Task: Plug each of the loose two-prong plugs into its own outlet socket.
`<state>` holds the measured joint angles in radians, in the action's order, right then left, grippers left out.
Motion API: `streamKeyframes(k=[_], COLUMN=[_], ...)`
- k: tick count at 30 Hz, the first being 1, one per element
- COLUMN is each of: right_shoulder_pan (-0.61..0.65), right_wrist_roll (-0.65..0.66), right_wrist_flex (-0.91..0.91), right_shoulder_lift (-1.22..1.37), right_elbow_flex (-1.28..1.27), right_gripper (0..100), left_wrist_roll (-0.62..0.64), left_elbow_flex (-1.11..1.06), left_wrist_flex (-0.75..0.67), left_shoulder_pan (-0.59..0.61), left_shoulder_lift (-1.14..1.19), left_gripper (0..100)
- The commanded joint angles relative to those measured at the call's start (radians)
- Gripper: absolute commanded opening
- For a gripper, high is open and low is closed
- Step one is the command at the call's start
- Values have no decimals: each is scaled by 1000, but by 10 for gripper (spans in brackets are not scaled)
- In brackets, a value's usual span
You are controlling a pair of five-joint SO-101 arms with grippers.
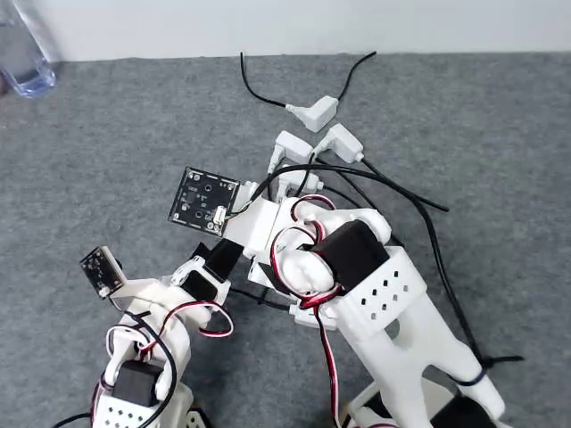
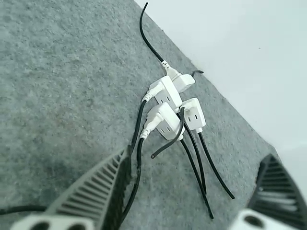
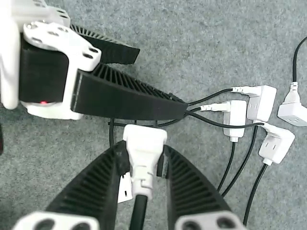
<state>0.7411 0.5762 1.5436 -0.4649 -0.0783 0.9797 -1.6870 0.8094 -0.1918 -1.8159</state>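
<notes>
My right gripper [image 3: 144, 151] is shut on a white plug [image 3: 144, 155] whose black cord [image 3: 138, 213] runs back between the fingers. My left gripper [image 2: 197, 155] stands wide open over the grey carpet, holding nothing; its black ribbed fingers [image 3: 129, 98] lie just beyond the held plug. In the high view the left gripper [image 1: 221, 257] sits tucked under the right arm's wrist. A cluster of white plugs and sockets [image 2: 168, 108] lies farther out on the carpet, also seen in the high view as a plug cluster [image 1: 303, 147] and in the right wrist view as a plug cluster [image 3: 259, 112].
Black cords [image 1: 428, 223] trail from the cluster across the carpet toward the right arm's base. One more white plug [image 1: 314, 111] lies near the back wall. A clear plastic object [image 1: 22, 62] stands at the far left corner.
</notes>
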Motion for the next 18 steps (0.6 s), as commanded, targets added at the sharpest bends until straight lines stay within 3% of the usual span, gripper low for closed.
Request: streamKeyframes(k=[1,10,18], right_shoulder_pan=[-12,-12,-59], right_wrist_roll=[-9,-8,-2], right_wrist_flex=[-13,-13,-8], right_shoulder_lift=[-31,-30,-28], right_elbow_flex=[84,80,68], right_gripper=[9,9,9], left_wrist_roll=[5,5,6], left_elbow_flex=[4,4,4], left_wrist_flex=[18,20,-75], left_shoulder_pan=[-11,0,158], left_shoulder_lift=[0,-3,-3], left_gripper=[385,385,385])
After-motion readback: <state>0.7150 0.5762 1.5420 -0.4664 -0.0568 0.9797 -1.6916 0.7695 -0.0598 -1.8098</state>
